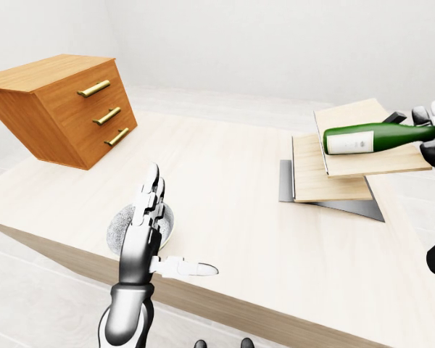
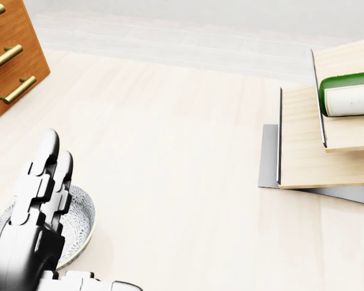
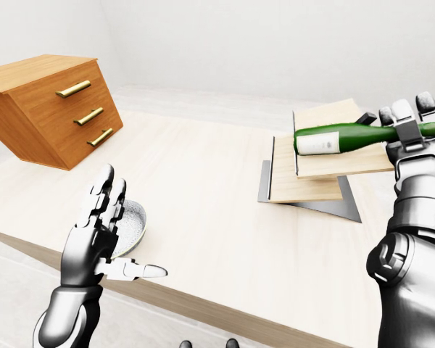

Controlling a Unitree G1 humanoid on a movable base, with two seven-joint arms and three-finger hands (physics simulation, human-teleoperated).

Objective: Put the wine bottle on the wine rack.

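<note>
Right-eye view gave us the clearest read, so we worked across it from its left edge. Our left hand (image 3: 94,239) stood with all 3 fingers upright and close together and the thumb stuck out sideways, holding nothing. A patterned bowl (image 3: 130,226) sat on the table (image 3: 203,210) just beyond and to the right of that hand, partly hidden by the fingers. Further off, up and to the left of that hand, a wooden chest with 3 drawers (image 3: 51,109) rested tilted on the table.

Well to the right of the left hand, the wine rack (image 3: 312,170) rose in 2 stepped wooden boards on a grey base. The wine bottle (image 3: 348,138) lay over the upper board, its long axis running across the view, base and white label toward our left hand, neck toward our right hand (image 3: 413,134). That right hand was closed round the neck end, so the bottle extended leftward from its grip, and it was plainly the nearer arm. We could not tell whether the body already touched the board or hung just above it. We judged the remaining move a small lowering and release.
</note>
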